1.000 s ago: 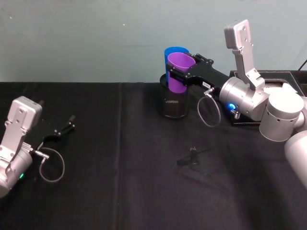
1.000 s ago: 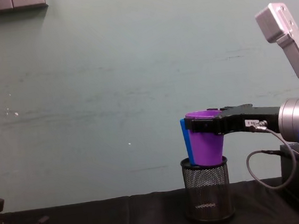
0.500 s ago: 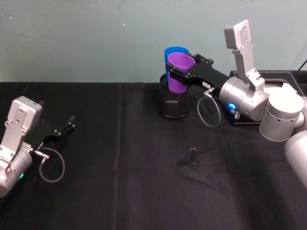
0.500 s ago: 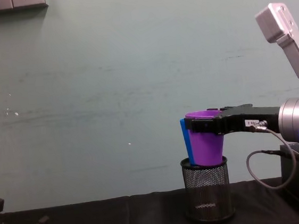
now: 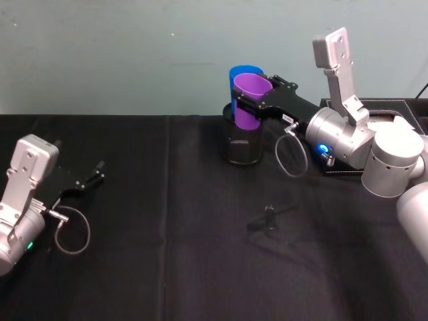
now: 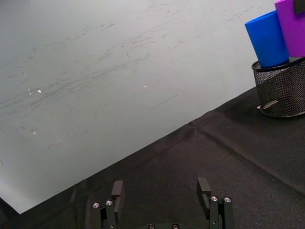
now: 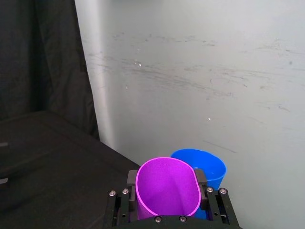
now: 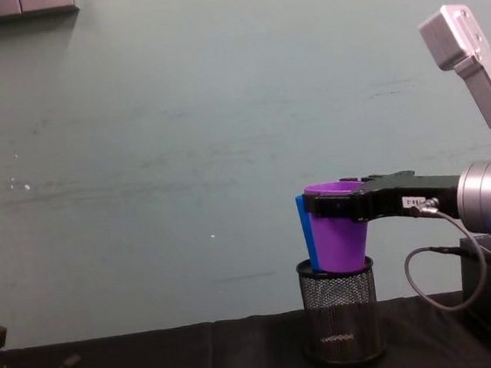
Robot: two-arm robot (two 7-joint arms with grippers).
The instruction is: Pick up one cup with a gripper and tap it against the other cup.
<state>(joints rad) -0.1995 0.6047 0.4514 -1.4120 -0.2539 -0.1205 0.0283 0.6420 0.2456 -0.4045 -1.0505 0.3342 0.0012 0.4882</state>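
1. Purple cup is up off the table, pinched near its rim by the right gripper, fingers clamped on either side of its wall.
2. It sits right against the blue cup, which stands in the black mesh pen holder at the back of the black table.
3. Left gripper lies low at the table's left side, fingers spread, well apart from both cups.

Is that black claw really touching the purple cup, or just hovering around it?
Touching. The right wrist view shows the right gripper clamped on both sides of the purple cup, its rim squeezed into an oval.
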